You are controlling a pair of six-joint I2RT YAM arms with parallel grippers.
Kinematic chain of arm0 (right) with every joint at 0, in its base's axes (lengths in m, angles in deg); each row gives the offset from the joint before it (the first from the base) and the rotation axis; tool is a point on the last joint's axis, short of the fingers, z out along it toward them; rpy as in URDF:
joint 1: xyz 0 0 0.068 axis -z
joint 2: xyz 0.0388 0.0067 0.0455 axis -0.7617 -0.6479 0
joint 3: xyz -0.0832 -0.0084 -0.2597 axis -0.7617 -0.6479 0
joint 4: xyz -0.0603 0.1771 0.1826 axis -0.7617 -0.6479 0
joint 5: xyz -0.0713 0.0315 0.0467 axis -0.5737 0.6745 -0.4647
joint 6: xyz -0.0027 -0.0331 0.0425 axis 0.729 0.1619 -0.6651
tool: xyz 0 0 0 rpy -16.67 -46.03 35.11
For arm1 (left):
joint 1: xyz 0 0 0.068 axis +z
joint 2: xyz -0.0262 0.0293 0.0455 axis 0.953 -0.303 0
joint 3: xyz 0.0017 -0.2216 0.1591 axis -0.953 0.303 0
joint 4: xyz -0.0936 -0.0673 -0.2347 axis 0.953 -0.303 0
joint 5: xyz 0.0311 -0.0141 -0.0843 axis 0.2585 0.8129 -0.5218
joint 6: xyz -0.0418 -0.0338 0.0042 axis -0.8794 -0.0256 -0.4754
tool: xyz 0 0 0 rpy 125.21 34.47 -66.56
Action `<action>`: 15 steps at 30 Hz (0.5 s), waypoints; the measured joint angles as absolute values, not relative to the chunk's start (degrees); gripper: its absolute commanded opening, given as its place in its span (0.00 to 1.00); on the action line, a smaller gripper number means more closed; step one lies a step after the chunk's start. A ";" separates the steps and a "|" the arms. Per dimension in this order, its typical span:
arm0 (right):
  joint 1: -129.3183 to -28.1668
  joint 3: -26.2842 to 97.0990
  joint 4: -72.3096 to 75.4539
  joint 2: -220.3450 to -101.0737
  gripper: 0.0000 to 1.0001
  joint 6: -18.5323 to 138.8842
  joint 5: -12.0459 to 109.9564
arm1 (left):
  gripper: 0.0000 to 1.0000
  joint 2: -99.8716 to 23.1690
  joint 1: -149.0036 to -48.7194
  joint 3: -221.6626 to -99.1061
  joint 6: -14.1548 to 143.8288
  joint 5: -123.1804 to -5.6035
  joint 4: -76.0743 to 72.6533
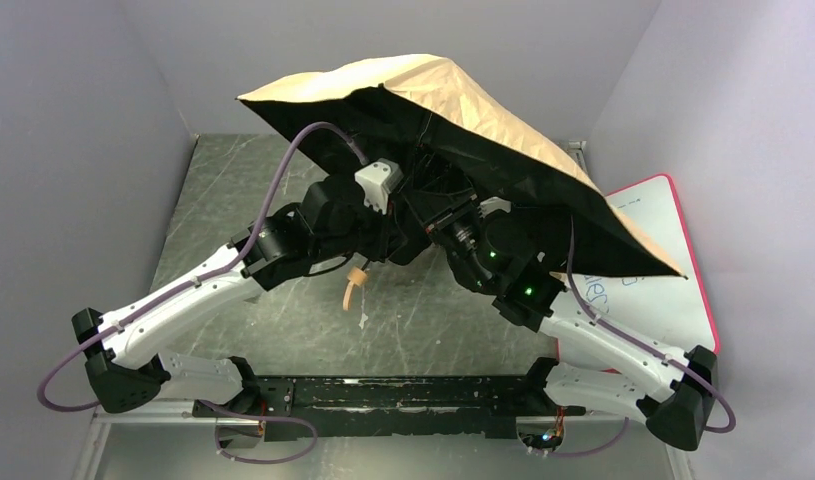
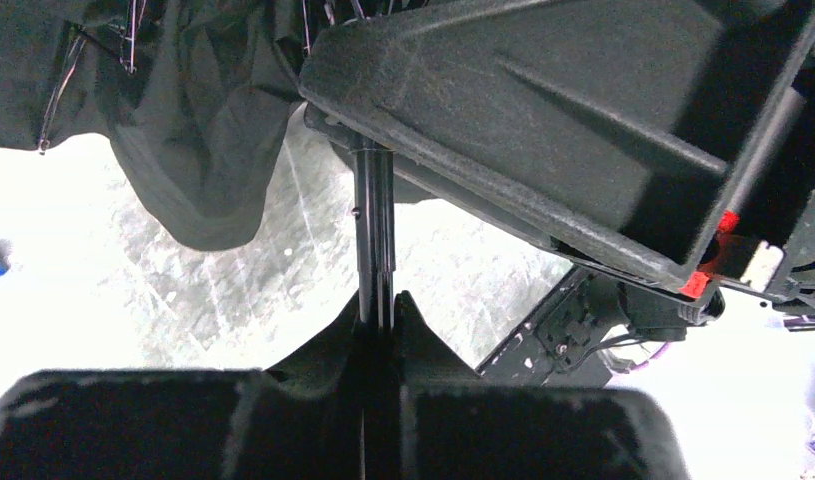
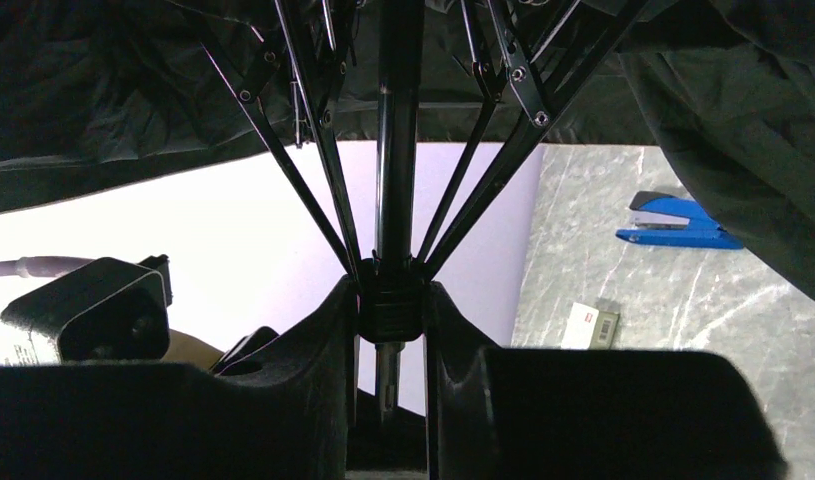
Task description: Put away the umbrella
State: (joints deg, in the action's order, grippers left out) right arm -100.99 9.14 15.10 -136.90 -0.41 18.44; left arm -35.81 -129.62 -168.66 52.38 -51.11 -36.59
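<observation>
The umbrella [image 1: 453, 95] is held up over the middle of the table, its cream canopy half spread with the black lining facing down. In the left wrist view my left gripper [image 2: 378, 315] is shut on the thin dark shaft [image 2: 373, 220]. In the right wrist view my right gripper [image 3: 390, 310] is shut on the black runner hub [image 3: 388, 300], where the ribs [image 3: 303, 170] fan out round the shaft [image 3: 398, 150]. A tan part of the umbrella [image 1: 355, 285] hangs below the left wrist. In the top view both grippers show against the canopy's black lining.
A whiteboard with a pink rim [image 1: 673, 290] lies at the table's right side, partly under the canopy. A blue stapler [image 3: 673, 222] and a small white labelled card [image 3: 591, 325] lie on the grey marbled table [image 1: 233, 200]. Grey walls close in on both sides.
</observation>
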 measured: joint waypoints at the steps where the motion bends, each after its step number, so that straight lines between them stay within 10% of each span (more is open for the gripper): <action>1: -101.01 9.01 15.01 -136.97 0.00 -0.56 18.62 | 0.05 -35.81 -129.62 -168.68 52.41 -50.83 -37.16; 15: -100.55 -2.91 11.86 -136.97 0.00 -4.56 13.81 | 0.61 -32.61 -129.68 -154.54 51.05 -52.40 -31.63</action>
